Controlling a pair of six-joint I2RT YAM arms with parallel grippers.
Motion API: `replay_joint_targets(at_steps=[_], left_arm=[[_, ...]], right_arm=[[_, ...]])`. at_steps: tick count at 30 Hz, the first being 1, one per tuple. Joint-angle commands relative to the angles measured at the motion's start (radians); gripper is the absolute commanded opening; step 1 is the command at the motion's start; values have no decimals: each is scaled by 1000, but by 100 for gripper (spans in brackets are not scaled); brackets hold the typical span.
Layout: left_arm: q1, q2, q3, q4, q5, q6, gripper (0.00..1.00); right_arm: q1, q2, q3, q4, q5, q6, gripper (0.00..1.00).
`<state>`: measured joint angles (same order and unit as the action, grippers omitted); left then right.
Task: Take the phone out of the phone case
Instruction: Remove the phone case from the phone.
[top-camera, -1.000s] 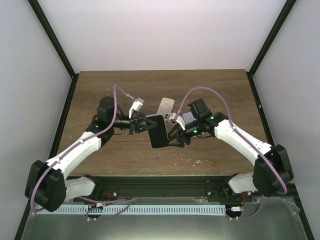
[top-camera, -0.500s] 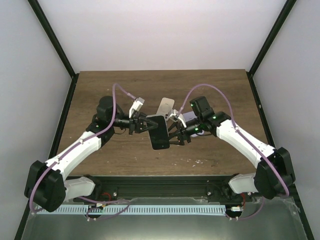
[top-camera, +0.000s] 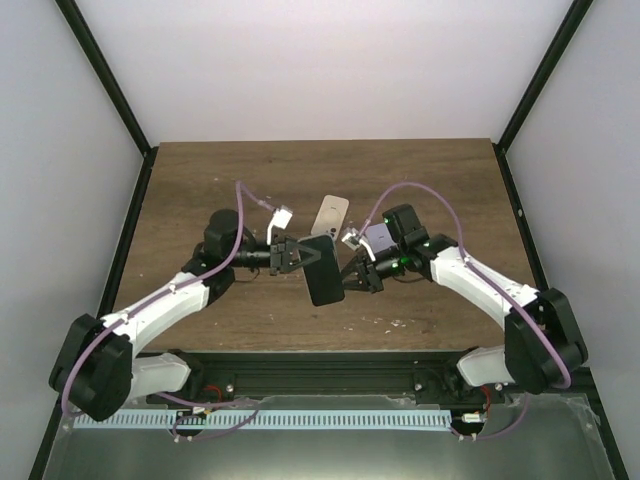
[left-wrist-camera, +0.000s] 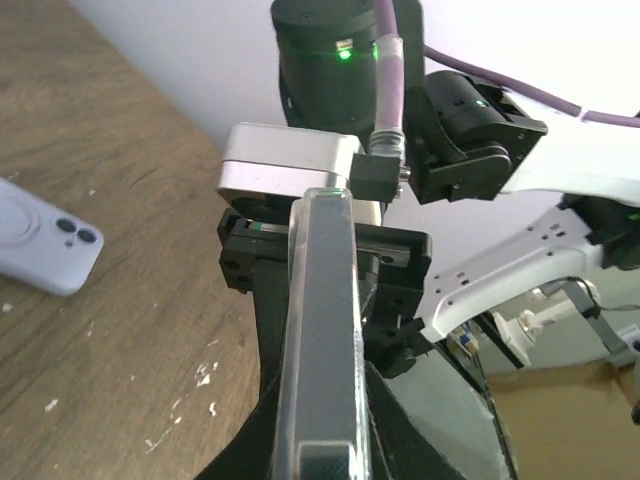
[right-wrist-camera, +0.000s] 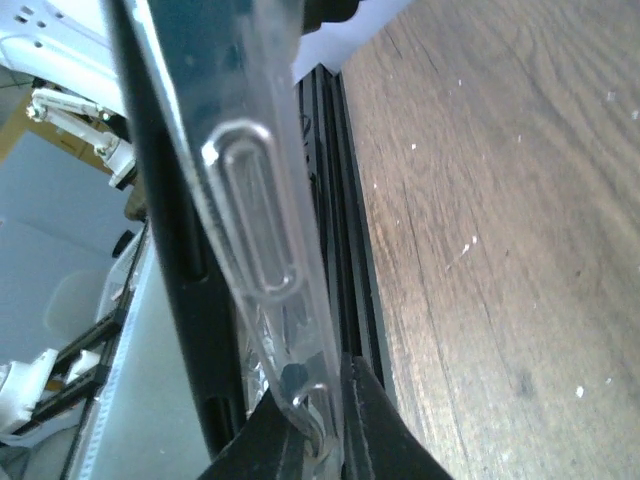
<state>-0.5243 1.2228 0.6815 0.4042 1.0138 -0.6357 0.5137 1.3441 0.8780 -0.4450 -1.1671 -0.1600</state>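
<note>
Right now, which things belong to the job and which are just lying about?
Job: black phone; clear case around it.
Lying about: pale phone, flat on the table, touched by neither arm.

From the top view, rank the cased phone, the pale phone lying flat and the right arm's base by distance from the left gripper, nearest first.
1. Cased phone: held in the left gripper, just to its right.
2. Pale phone: lying flat, farther back.
3. Right arm's base: far right, near edge.
</note>
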Motion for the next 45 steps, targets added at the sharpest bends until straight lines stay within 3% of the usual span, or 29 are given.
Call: replay_joint_targets(at_steps=[1, 7, 15, 21, 29, 35, 39, 45], left_arm=[[-26, 24, -79, 63, -266, -68, 17], [-27, -17, -160, 2, -556, -106, 48], [-39, -283, -265, -285, -963, -79, 61], [-66, -422, -328, -392, -988, -49, 61], [-78, -573, -305, -571, -1019, 28, 50], [-90, -534, -251, -638, -1044, 99, 45], [-152, -476, -203, -649, -1051, 125, 40], [-344, -356, -158, -594, -1151, 105, 45]], right_arm=[[22, 25, -13, 185, -85, 70, 1], [22, 62, -37, 206, 33, 142, 1], [22, 191, 5, 101, 145, 140, 1], [22, 287, 66, 10, 266, 98, 1], [23, 375, 174, -48, 509, 187, 1], [32, 314, 180, -81, 814, 332, 1], [32, 291, 214, -172, 832, 375, 1], [25, 207, 171, -254, 912, 447, 1]])
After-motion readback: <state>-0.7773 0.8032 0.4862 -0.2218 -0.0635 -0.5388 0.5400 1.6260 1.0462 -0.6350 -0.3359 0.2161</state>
